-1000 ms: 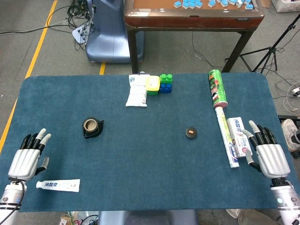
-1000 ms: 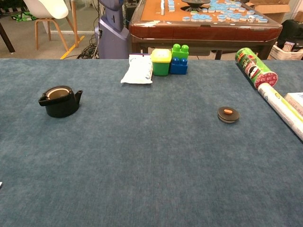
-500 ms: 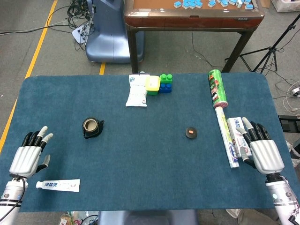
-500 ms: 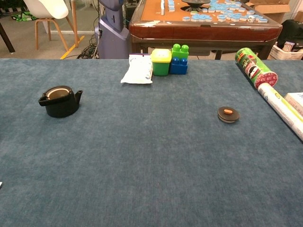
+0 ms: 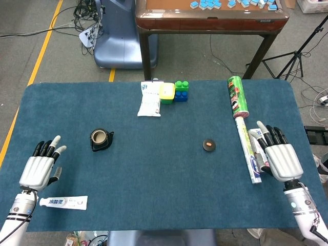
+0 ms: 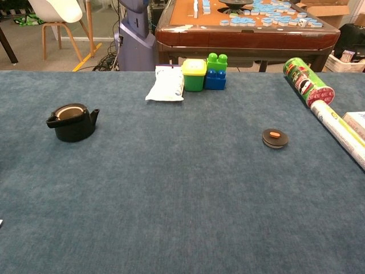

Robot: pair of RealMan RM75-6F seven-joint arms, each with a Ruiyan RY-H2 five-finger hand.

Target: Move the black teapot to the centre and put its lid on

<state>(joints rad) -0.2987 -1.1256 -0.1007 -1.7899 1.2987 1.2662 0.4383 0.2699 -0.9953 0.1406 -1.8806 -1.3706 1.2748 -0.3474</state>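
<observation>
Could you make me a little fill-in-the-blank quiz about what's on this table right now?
1. The teapot has no ____ on it.
2. The lid has an ____ knob.
3. The left hand holds ____.
4. The toothpaste tube lies nearest the ____ hand.

Missing words: lid; orange; nothing; left

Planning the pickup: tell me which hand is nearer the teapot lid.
Right. The right hand is open just beyond the foil roll to the right of the lid; the left hand is open at the near left edge of the table, by the toothpaste.
</observation>
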